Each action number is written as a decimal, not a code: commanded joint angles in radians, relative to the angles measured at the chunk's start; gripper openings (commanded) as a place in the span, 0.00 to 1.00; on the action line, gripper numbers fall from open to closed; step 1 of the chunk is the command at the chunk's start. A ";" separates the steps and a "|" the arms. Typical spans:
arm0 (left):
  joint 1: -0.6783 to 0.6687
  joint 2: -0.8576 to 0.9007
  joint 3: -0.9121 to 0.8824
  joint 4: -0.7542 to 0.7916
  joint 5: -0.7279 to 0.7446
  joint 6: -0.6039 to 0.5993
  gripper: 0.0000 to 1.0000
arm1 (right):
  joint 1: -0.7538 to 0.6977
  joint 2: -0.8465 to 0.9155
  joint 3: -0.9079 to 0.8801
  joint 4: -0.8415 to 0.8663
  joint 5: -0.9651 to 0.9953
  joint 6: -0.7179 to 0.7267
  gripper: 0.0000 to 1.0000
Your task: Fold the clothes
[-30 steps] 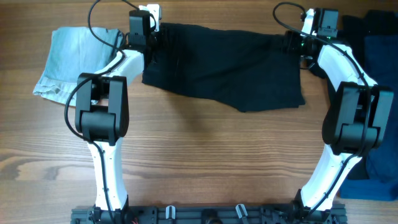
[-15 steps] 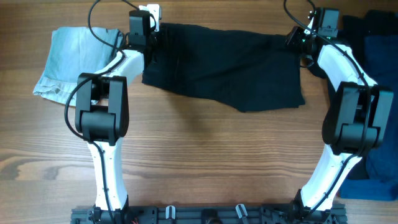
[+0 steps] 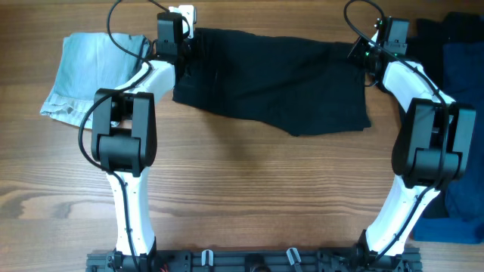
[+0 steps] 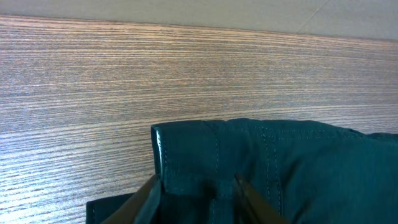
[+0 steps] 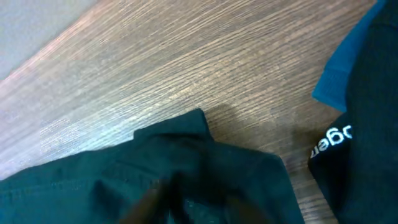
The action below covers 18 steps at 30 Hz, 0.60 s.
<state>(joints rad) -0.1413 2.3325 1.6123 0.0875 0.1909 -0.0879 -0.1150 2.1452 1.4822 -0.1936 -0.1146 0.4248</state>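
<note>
Wooden tabletop (image 3: 242, 181) is bearing the black garment (image 3: 272, 79), spread across its far middle. Only the left wrist view is showing the left gripper (image 4: 196, 190) open over its hem. The right gripper (image 5: 193, 208) is sitting blurred over the opposite corner, and I cannot tell whether it is gripping.

A separate dark item at the table's right edge bears white lettering (image 5: 330, 142), partly cut off, unreadable.

The right claw (image 3: 361, 51) has shifted slightly. Its wrist housing now sits a touch lower in the overhead view than a second ago, closer over the corner of the plain matte black cloth garment (image 3: 272, 79) just beneath the claw. The black cable (image 3: 349, 9) above the claw loops tighter. The jaws have drawn in on bunched cloth; blur hides whether they grip it.
</note>
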 commanded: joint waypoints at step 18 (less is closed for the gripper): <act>0.000 -0.324 0.011 -0.326 -0.002 0.002 0.04 | 0.001 -0.215 -0.005 -0.235 -0.090 -0.259 0.04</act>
<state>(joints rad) -0.1429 2.1227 1.6135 -0.1513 0.1875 -0.0895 -0.1146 2.0159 1.4796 -0.3782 -0.1841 0.2359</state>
